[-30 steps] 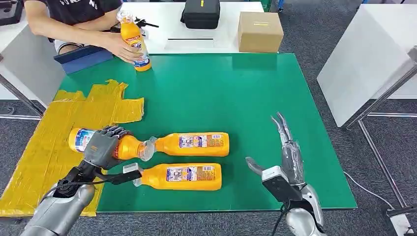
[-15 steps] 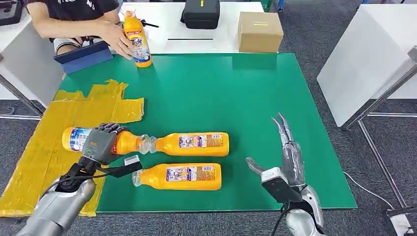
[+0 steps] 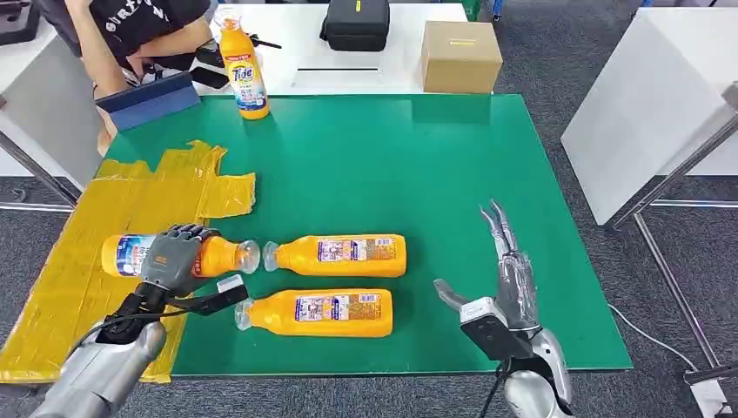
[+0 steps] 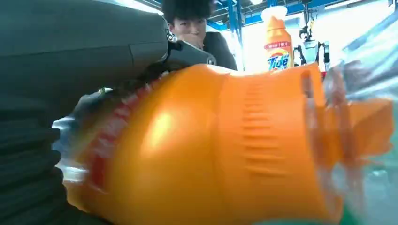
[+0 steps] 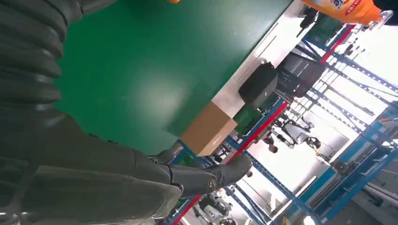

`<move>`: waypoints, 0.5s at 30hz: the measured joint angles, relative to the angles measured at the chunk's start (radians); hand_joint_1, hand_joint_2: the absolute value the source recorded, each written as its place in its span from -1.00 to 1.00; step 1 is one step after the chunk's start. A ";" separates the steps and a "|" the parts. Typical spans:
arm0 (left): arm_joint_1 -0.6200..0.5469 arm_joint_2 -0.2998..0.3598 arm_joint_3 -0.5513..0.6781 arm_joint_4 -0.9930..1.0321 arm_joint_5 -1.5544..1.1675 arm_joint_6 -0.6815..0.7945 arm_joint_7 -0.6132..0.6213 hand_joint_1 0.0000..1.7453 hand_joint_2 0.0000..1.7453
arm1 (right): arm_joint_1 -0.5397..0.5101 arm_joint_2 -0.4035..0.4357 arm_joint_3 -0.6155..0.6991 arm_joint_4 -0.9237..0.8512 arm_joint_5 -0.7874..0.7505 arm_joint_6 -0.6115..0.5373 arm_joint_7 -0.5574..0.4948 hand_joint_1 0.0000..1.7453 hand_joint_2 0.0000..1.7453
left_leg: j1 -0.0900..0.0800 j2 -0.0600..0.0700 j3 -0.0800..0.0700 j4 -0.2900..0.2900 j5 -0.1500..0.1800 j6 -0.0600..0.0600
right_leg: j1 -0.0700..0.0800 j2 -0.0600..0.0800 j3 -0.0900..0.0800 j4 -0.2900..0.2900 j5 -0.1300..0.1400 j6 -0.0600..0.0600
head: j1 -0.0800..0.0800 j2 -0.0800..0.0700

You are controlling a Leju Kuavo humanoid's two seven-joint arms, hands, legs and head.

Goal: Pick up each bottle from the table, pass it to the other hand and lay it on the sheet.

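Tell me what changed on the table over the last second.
The left hand dragged its gripped bottle further onto the yellow sheet, away from the two lying bottles. The person let go of the upright Tide bottle, now standing alone. The right hand and both lying bottles stayed put.

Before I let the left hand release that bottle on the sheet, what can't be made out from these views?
- Head view: whether the held bottle rests on the yellow sheet; the left robot hand covers its middle.
- Left wrist view: the bottle is blurred at close range and hides the fingers.
- Right wrist view: the held bottle and the yellow sheet are out of view.
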 measured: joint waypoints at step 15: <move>0.025 0.001 0.024 -0.004 -0.030 -0.043 0.026 -1.00 1.00 | 0.005 0.000 0.008 0.000 0.027 0.021 0.016 -1.00 1.00 | 0.000 0.000 0.001 0.000 0.000 0.000 | 0.000 0.000 0.000 0.000 0.000 0.000 | 0.000 0.000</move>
